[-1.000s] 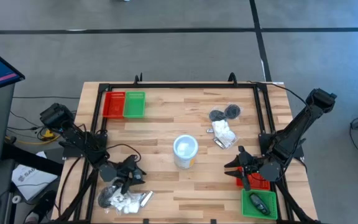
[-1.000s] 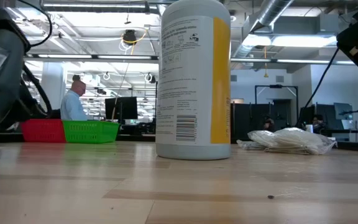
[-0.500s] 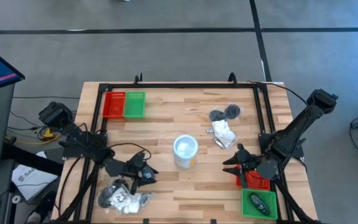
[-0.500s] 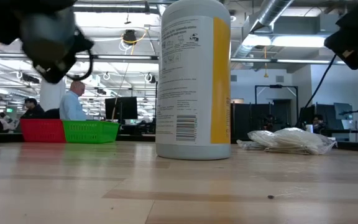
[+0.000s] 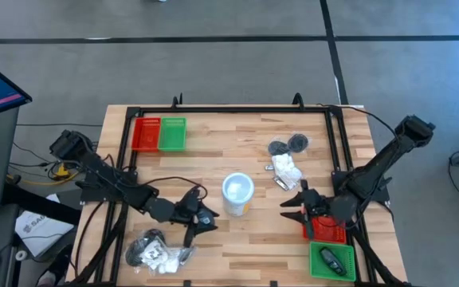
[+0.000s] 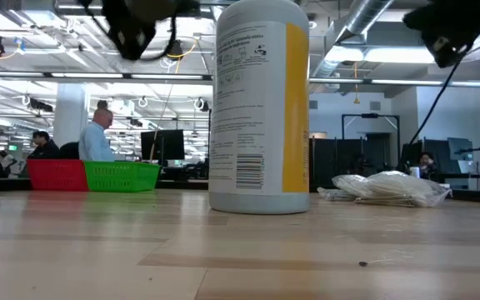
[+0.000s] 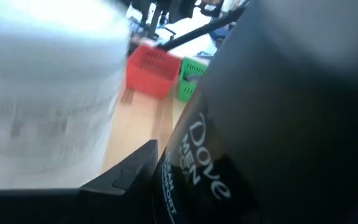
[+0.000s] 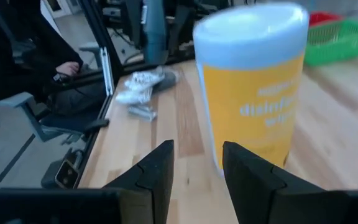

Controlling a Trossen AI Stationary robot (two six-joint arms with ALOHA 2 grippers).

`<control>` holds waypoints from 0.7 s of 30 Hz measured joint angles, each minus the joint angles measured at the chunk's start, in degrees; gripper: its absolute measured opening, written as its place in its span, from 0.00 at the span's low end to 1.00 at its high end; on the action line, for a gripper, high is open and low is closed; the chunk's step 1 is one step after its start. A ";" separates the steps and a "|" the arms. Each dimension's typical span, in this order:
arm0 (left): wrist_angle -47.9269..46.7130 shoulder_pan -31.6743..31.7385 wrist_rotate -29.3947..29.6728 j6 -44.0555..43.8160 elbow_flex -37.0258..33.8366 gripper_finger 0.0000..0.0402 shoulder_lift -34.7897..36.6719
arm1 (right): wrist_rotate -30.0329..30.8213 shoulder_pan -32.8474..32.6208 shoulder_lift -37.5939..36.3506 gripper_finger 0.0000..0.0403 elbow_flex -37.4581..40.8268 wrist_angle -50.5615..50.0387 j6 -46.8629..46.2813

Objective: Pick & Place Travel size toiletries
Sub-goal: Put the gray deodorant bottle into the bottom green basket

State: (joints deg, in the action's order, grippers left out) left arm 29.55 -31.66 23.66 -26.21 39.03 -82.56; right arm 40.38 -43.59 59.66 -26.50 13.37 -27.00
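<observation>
lab/workshop | exposed ceiling ducts [image 6: 373, 25] | monitors [image 6: 167, 143]

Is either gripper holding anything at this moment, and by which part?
The left gripper holds a dark Dove Men deodorant container; where on it cannot be told. The right gripper is open and empty.

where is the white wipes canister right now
In the high view the white wipes canister stands near the table's middle, between the left claw and the right claw.

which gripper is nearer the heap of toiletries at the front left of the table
Left. The left gripper hangs just up and to the right of the front-left heap, holding a dark Dove item. The right gripper is across the table, beyond the white wipes canister.
</observation>
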 joint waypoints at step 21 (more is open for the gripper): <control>-9.06 11.03 -3.33 15.28 13.00 0.46 0.00 | -0.23 7.89 -0.01 0.32 -0.01 26.42 28.85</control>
State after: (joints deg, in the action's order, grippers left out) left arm 20.49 -20.63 20.33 -10.93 52.03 -82.56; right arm 40.15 -35.70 59.65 -26.51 39.79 1.85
